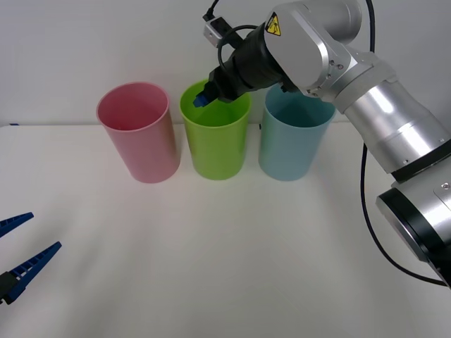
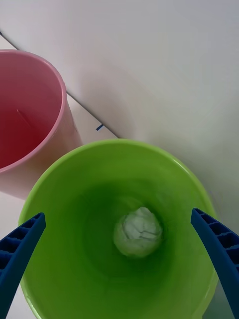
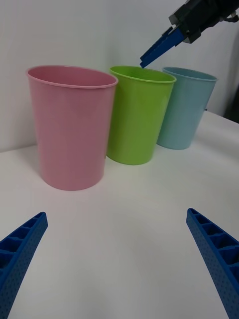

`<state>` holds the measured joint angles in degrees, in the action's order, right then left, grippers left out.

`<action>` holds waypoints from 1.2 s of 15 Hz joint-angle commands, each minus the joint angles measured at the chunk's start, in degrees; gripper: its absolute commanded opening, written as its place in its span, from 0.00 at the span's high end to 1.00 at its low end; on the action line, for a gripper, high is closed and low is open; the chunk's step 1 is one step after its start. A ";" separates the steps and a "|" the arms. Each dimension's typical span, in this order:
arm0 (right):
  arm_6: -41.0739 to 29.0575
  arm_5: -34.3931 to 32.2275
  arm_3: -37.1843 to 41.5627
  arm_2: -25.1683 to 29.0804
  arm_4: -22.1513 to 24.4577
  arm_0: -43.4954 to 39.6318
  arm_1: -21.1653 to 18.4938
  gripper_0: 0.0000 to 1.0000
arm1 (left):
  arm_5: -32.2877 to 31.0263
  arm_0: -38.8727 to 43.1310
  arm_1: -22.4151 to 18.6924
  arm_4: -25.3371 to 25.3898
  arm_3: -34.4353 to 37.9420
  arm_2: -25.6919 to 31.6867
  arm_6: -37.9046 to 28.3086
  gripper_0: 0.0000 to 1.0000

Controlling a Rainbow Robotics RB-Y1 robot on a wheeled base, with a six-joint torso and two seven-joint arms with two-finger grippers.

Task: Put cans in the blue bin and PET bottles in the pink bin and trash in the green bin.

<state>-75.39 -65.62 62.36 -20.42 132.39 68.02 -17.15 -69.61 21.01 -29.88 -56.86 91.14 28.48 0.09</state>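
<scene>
Far left, the left gripper (image 1: 21, 257) is parked well above the table (image 1: 211, 260) with its blue fingers (image 3: 22, 249) spread wide and nothing held between them; the three bins are seen well ahead of it, lined up in a row. First in that row is the pink bin (image 1: 137, 130), standing upright just beside the green bin (image 1: 217, 134), the two close but whether they touch can't be told. The right gripper (image 1: 202, 98) is held right over the green bin's mouth, fingertips pointed down at the rim, and from its wrist camera its fingers (image 2: 219, 249) are seen splayed apart at either side with nothing gripped. Straight below that gripper, down on the floor of the green bin (image 2: 74, 169), the trash (image 2: 138, 232) is seen: a small crumpled whitish wad lying about in the middle of the bottom, clear of both fingers. The pink bin (image 2: 30, 124) is caught off to one side of the gripper, its inside looking bare as far as can be seen. On the right end of the row the blue bin (image 1: 292, 137) is stood upright next to the green one, partly covered from above by the right arm (image 1: 380, 105), which is stretched across from the right.
</scene>
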 commanded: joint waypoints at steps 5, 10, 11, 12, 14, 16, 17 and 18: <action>1.91 -0.03 13.31 1.53 -23.41 -1.93 -13.26 0.00 | 0.00 0.00 0.00 0.00 0.00 0.00 0.00 0.04; 4.19 0.58 34.58 6.10 -38.97 -16.08 -30.05 0.00 | 0.00 0.00 0.00 0.00 0.00 0.00 0.00 0.04; 5.86 0.58 39.24 9.96 -40.99 -21.53 -31.90 0.00 | 0.00 0.00 0.00 0.00 0.00 0.00 0.00 0.04; 8.24 0.58 42.93 13.92 -42.04 -26.80 -32.42 0.00 | 0.00 0.00 0.00 0.00 0.00 0.00 0.00 0.04; 10.96 0.49 49.17 20.16 -43.10 -36.21 -32.51 0.00 | 0.00 0.00 0.00 0.00 0.00 0.00 0.00 0.04; 11.67 -0.65 56.64 26.93 -43.36 -46.14 -32.51 0.00 | 0.00 0.00 0.00 0.00 0.00 0.00 0.00 0.04; 12.10 -0.82 59.10 29.12 -43.36 -49.83 -32.51 0.00 | 0.00 0.00 0.00 0.00 0.00 0.00 0.00 0.05; 12.72 -1.09 61.48 31.06 -43.36 -53.61 -32.34 0.00 | 0.00 0.00 0.00 0.00 0.00 0.00 0.00 0.04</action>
<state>-63.11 -66.49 122.05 9.15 89.03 17.19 -49.61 -69.61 21.01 -29.88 -56.87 91.14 28.48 0.09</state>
